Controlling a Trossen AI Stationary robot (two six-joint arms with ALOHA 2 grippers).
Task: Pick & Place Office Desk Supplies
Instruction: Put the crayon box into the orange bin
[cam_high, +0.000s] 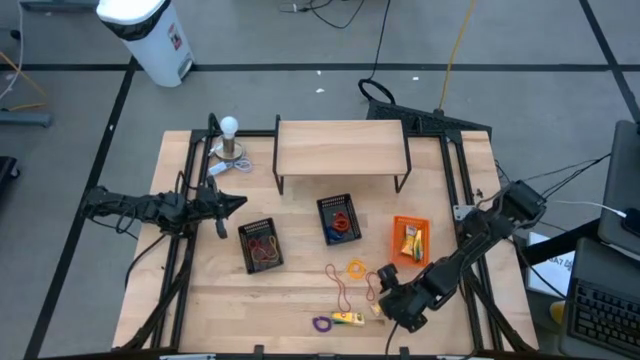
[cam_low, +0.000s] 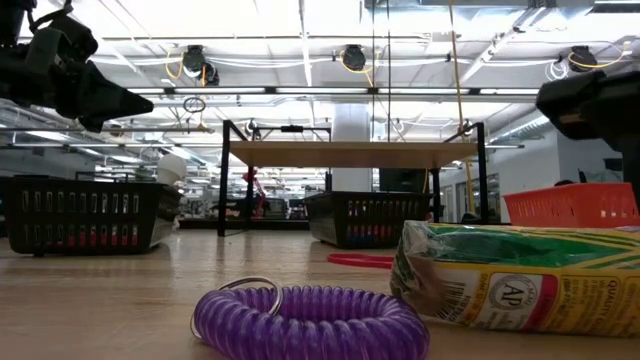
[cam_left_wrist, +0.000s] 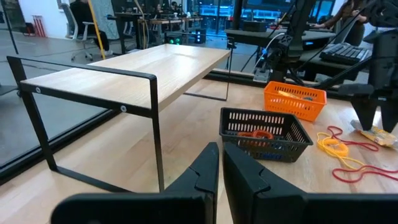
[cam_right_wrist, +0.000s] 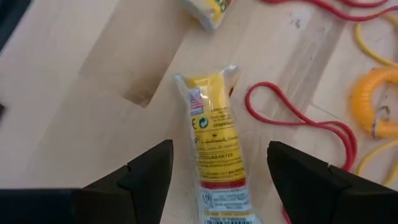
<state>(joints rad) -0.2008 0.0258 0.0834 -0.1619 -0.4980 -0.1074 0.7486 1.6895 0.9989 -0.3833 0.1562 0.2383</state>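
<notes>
The right claw (cam_right_wrist: 214, 171) hangs wide open and empty, straddling a yellow crayon packet (cam_right_wrist: 216, 146) that lies flat on the worktop (cam_right_wrist: 74, 118) beside a red elastic loop (cam_right_wrist: 298, 121). This looks like the approach before grasping: descend, probably, then close. The left claw (cam_left_wrist: 221, 171) waits shut, holding nothing, near the black wire basket (cam_left_wrist: 266, 132).

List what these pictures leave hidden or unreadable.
- Yellow packet: its near end leaves the right wrist view's edge; print too small to read.
- Left basket: the low view's slats hide what is inside.
- Orange bin: contents too small to name from above.
- Second packet: cut by the edge.
</notes>
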